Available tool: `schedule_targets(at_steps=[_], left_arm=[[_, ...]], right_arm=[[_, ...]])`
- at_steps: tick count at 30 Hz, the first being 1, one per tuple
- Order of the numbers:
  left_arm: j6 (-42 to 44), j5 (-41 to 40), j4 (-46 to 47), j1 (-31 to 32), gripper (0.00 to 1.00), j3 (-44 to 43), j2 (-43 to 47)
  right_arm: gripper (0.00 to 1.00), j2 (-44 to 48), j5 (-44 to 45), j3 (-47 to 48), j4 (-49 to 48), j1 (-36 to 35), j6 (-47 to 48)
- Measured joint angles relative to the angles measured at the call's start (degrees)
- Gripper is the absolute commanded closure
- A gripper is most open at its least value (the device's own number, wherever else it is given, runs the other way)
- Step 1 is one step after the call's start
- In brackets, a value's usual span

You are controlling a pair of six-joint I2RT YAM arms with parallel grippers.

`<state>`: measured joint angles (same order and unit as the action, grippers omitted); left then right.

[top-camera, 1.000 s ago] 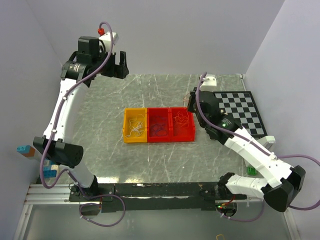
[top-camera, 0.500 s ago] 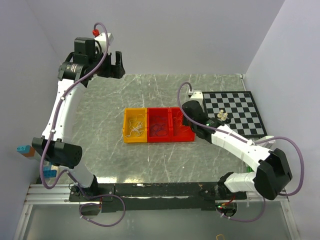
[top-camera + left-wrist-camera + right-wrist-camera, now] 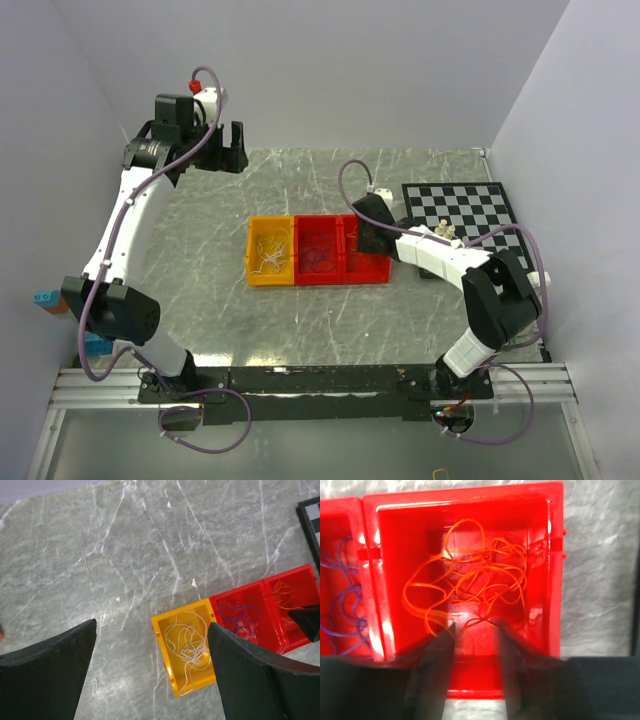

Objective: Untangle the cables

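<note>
1. Right gripper [image 3: 475, 630]: the jaws stand narrowly apart and the fingers are blurred. Bare bin floor shows in the gap, and no strand is seen clamped.
2. Orange cables [image 3: 470, 577]: a loose clump directly ahead of the right gripper's fingertips, inside the end red bin [image 3: 465, 502]. The nearest loops lie just beside the tips. Contact cannot be told.
3. Long axis: the clump has none to speak of. It is a rounded scribble, a little wider across the jaw line than along the reach.
4. Purple-blue cables [image 3: 240, 617]: in the middle red bin [image 3: 235, 592], one compartment to the left of the right gripper, apart from the orange.
5. White cables [image 3: 187, 647]: in the yellow bin [image 3: 156, 636], one compartment further left again. From the left gripper [image 3: 151, 625] they lie below and slightly to its right.
6. Left gripper: jaws wide with nothing between them, held high over the table [image 3: 150, 540], well apart from all three bins.
7. Nearer arm: the right, poised over the orange clump.
8. Judgement: each colour sits in its own compartment, so the sorting looks nearly or wholly done. The next move turns on whether the right gripper rises straight off the orange clump without dragging a loop.
9. Checkerboard [image 3: 470, 215]: to the right gripper's right, and not involved.
</note>
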<state>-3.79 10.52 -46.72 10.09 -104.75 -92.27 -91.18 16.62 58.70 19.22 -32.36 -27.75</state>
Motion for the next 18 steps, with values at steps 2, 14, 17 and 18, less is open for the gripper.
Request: schedule_targets(at_steps=[2,14,17,18], left_arm=[[0.1,-0.6,1.6,-0.2,0.04,3.3,1.7],[-0.1,-4.5,6.2,-0.3,0.03,8.9,3.7],[0.1,-4.9,6.4,-0.3,0.03,10.3,4.0],[0.1,-5.2,6.5,-0.3,0.04,10.5,4.0]], right_arm=[[0.2,0.2,-1.2,0.1,0.2,0.4,-0.3],[0.0,16.2,-5.7,1.0,4.4,0.4,1.6],[0.0,20.3,-6.8,2.4,6.2,0.4,2.6],[0.0,21.4,-7.0,2.4,6.5,0.4,2.8]])
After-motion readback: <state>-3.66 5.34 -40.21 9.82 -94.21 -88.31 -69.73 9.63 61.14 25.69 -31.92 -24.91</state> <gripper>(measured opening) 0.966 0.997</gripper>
